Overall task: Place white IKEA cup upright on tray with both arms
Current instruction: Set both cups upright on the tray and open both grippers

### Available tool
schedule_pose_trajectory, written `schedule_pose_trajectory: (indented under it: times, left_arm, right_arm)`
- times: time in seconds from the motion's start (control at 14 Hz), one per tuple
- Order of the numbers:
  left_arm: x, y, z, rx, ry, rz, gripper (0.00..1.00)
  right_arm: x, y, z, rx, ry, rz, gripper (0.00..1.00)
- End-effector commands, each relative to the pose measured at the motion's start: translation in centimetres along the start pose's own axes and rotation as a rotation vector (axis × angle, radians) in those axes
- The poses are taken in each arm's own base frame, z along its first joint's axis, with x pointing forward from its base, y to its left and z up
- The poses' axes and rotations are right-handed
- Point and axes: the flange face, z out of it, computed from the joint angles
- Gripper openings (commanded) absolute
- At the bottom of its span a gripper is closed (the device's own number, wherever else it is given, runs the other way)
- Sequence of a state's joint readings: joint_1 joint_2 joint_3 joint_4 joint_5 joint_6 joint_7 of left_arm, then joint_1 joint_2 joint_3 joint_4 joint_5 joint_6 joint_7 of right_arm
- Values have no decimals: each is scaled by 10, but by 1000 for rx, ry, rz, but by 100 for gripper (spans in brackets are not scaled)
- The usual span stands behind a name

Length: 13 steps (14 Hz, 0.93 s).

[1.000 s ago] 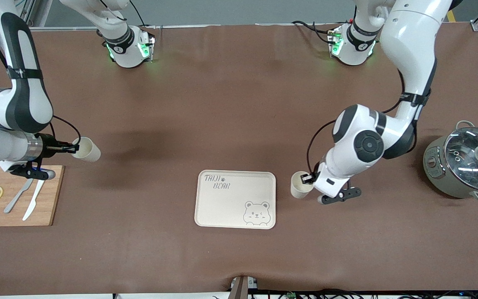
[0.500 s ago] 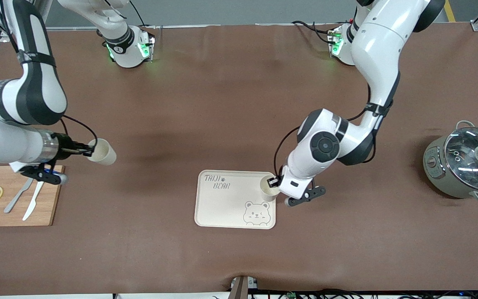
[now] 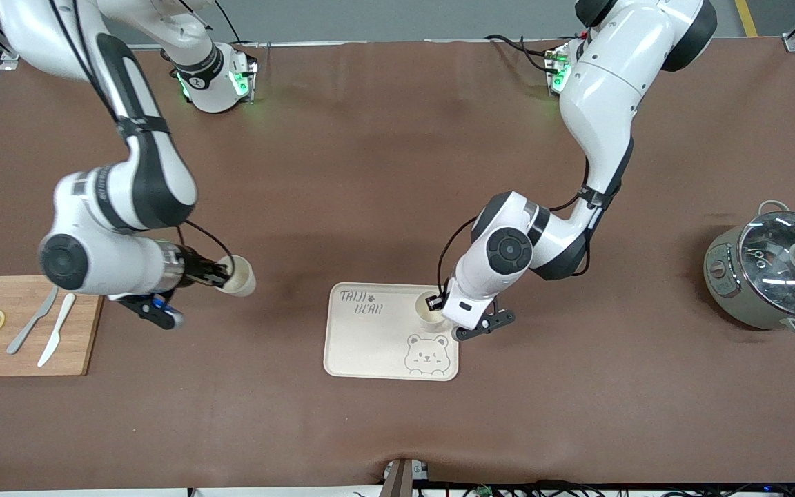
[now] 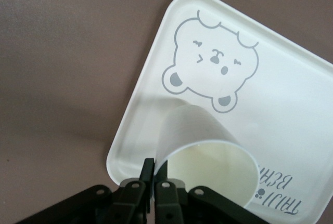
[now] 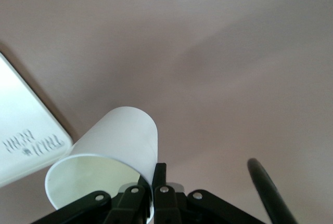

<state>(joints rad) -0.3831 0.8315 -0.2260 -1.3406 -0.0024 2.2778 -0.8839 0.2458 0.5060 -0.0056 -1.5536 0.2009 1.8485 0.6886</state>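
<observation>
Left gripper (image 3: 433, 301), jaws pinching one white cup (image 3: 429, 312) by its rim, holds it over the tray (image 3: 370, 345) for upright setting. Right gripper (image 3: 221, 281) grips another cup (image 3: 240, 284) over the desk (image 3: 384, 172), bound trayward.

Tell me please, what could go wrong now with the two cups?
The left gripper pinches only the rim of its cup over the tray; an early release could tip it. The right gripper carries a tilted cup over the table toward the tray, so the cups or arms might collide.

Right gripper (image 5: 154, 181) pinches cup (image 5: 112, 154) rim near tray (image 5: 23, 133).
</observation>
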Motion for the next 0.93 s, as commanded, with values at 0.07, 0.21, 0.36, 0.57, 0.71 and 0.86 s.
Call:
schedule_pose_trajectory:
  times: [0.07, 0.21, 0.36, 0.57, 0.71, 0.86]
  left_arm:
    - [14, 4, -16, -53, 51, -5, 100]
    - [34, -7, -41, -77, 71, -18, 100]
    - [40, -8, -61, -93, 88, -20, 100]
    - [62, -21, -115, -121, 147, -44, 100]
    - [68, -35, -145, -90, 138, -56, 100]
    - [85, -56, -177, -90, 162, -39, 100]
  right_arm:
    - [-4, -61, 34, 31, 17, 109, 0]
    - [-15, -86, 49, 109, 2, 175, 0]
    - [-26, -107, 63, 171, -15, 213, 0]
    - [-36, -129, 77, 228, 21, 273, 0]
    - [-44, -140, 97, 232, 31, 280, 0]
    - [-45, -144, 110, 225, 30, 292, 0]
